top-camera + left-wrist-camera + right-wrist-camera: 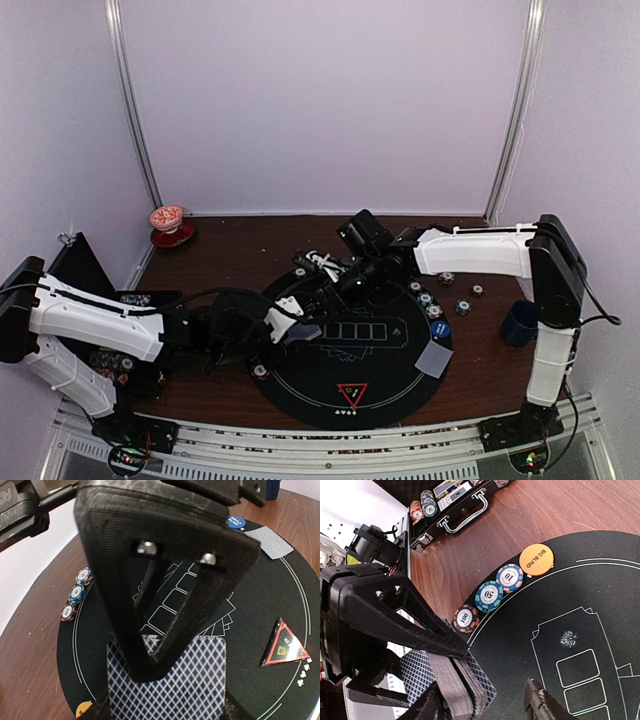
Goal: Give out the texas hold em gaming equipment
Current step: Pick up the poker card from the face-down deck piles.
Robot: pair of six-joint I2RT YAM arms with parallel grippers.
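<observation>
Brown wooden table [240, 250], round black mat [300, 385], card deck [475, 685] in left gripper [300, 330]

The cards [192, 680] are blue-and-white latticed, the button [536, 559] orange, the triangle marker [284, 647] red-edged, the mat [250, 675] black.

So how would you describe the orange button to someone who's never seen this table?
Find the round black mat in the middle of the table. Along its edge lies a row of three striped chips, and the orange button sits at the end, beside the chip marked 10. It alone is plain orange, unstriped, and reads BIG BLIND.
</observation>
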